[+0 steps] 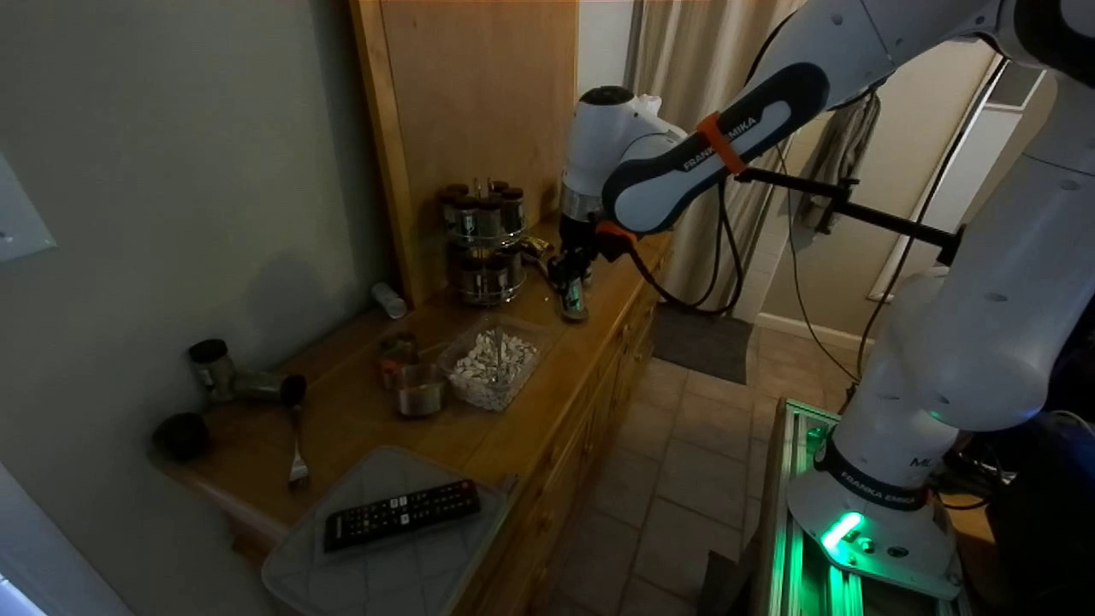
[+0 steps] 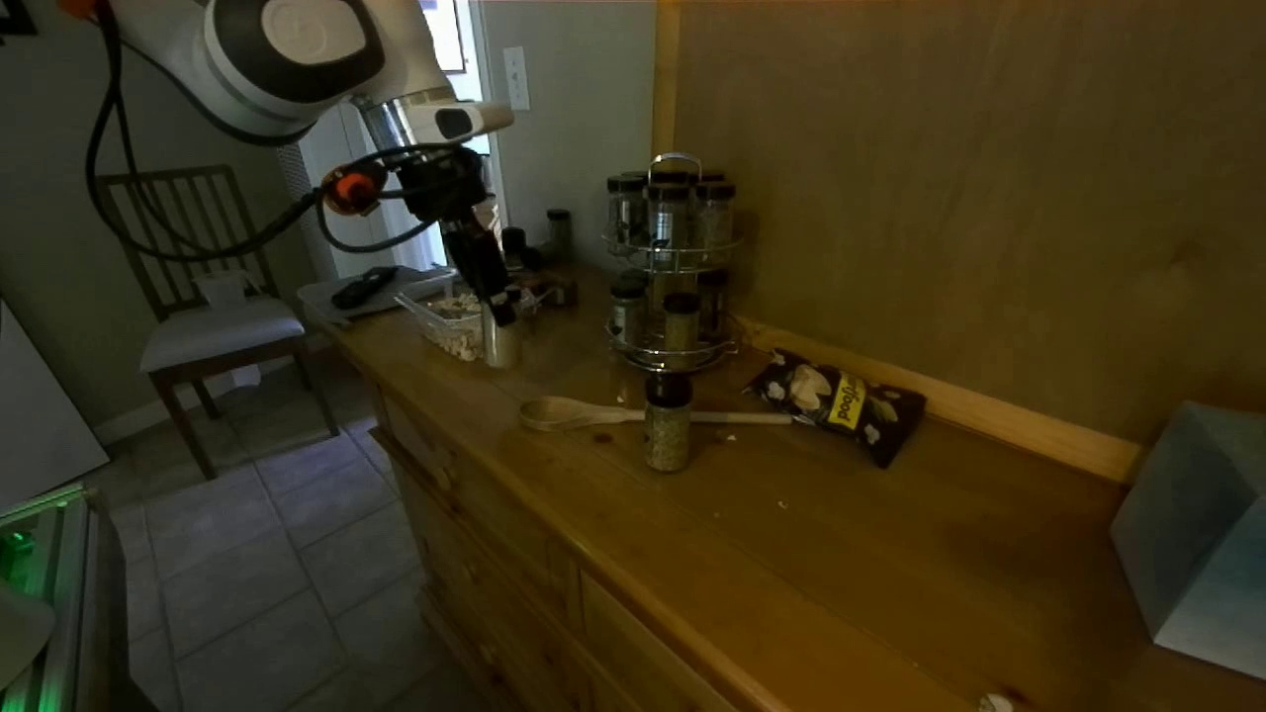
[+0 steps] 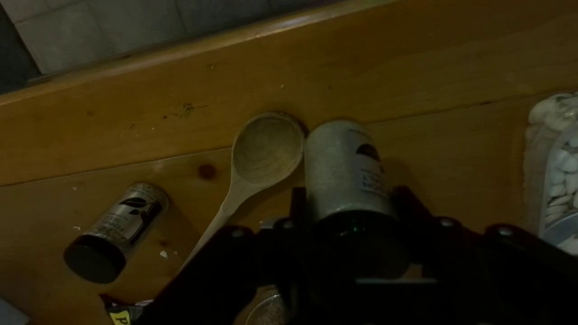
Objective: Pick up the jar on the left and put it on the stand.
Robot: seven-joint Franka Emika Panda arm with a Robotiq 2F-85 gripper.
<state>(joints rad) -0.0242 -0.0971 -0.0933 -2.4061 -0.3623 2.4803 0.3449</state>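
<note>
The jar, pale with a dark lid, shows in both exterior views and in the wrist view. My gripper is shut on it, with one finger against each side near the lid. The jar's base is a little above the counter. The stand, a two-tier wire rack holding several dark-lidded jars, is in both exterior views, against the wooden panel. Another jar stands upright on the counter; it also shows in the wrist view.
A wooden spoon lies by the rack, its bowl beside the held jar in the wrist view. A dark packet, a clear tub of pale pieces, small cups and a grey box are on the counter.
</note>
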